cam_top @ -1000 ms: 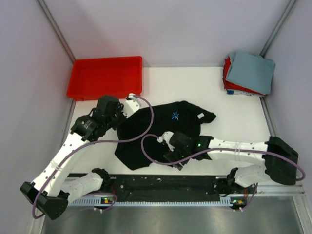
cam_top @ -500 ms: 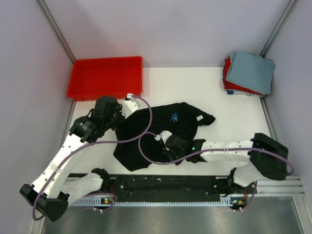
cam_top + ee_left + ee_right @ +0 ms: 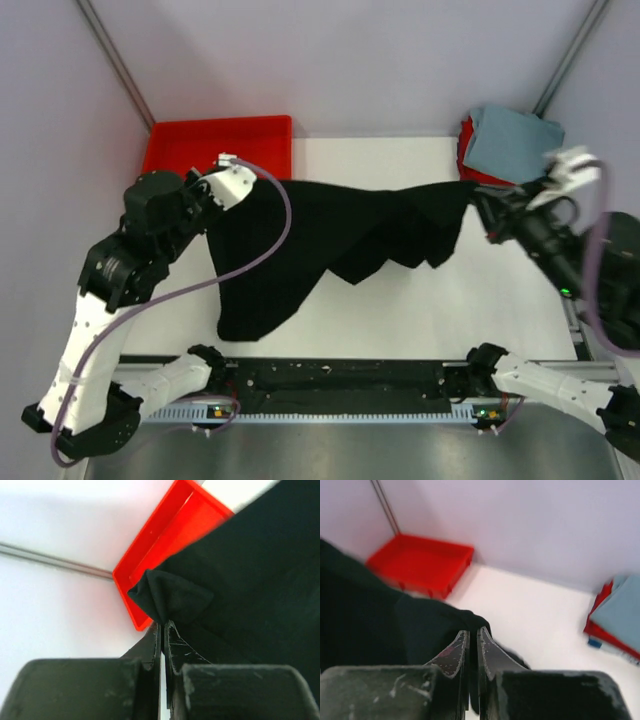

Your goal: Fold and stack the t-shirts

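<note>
- A large black t-shirt (image 3: 330, 225) hangs stretched in the air between two robot arms, above the middle of a white table (image 3: 450, 310).
- The left gripper (image 3: 162, 630) is pinched tight on a bunched corner of the black cloth. The right gripper (image 3: 474, 635) is likewise clamped on the opposite edge.
- To do this step well, I judge both arms should lower together with an even pull, so the drooping hem lands first and the cloth lies flat.
- The shirt is limp and creased. It sags in the middle, and its lower left part droops to the table.
- A folded grey-blue shirt (image 3: 515, 140) lies on a red shirt (image 3: 466, 150) at the far right corner.
- A red tray (image 3: 215, 165) sits at the far left.
</note>
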